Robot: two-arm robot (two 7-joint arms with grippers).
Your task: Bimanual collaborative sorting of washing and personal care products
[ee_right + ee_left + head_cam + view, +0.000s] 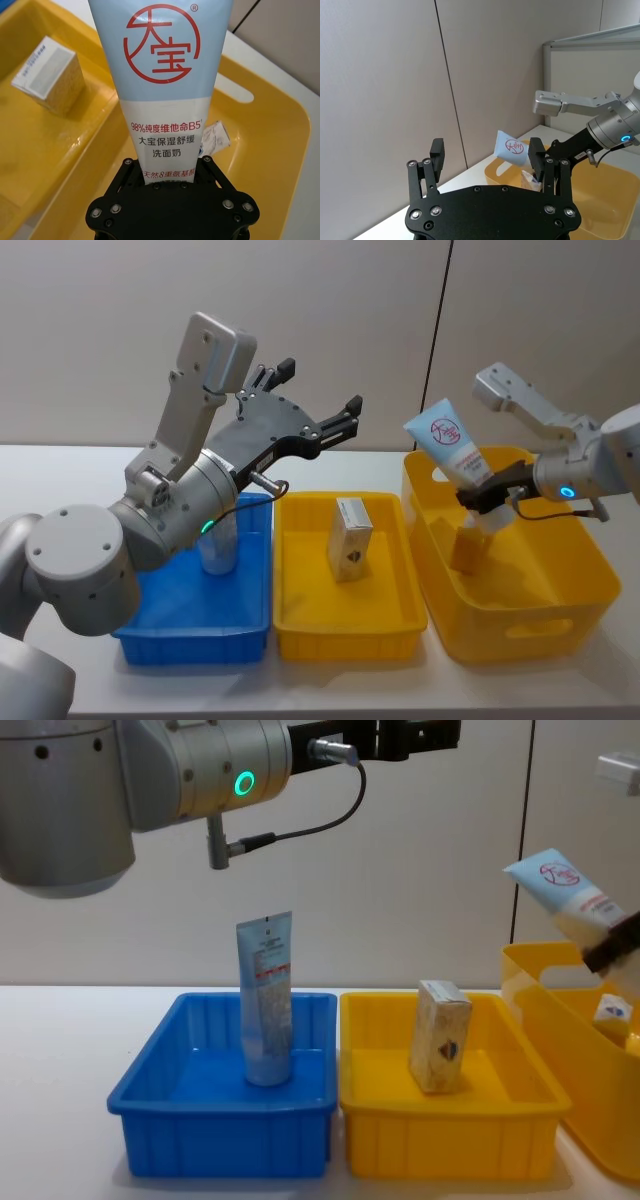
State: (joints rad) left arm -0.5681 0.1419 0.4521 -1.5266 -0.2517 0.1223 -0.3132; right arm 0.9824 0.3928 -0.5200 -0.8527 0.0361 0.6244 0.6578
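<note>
Tube (452, 445) in my right gripper (482, 498), lifted over the large yellow bin (590, 580) and waiting to be sorted.

My right fingers are clamped on the light-blue squeeze tube near its cap end, its flat crimped end tilted up and toward my left. My left gripper (312, 406) hangs high above the blue bin (160, 615), fingers spread wide and holding nothing. Below it a second tube (266, 998) stands on its cap in the blue bin, and a beige box (349, 537) stands in the middle yellow bin (300, 625). Another small box (50, 74) lies in the large yellow bin under my right wrist. I judge this the releasing step; next I must open my right fingers and leave the tube in the large yellow bin.
</note>
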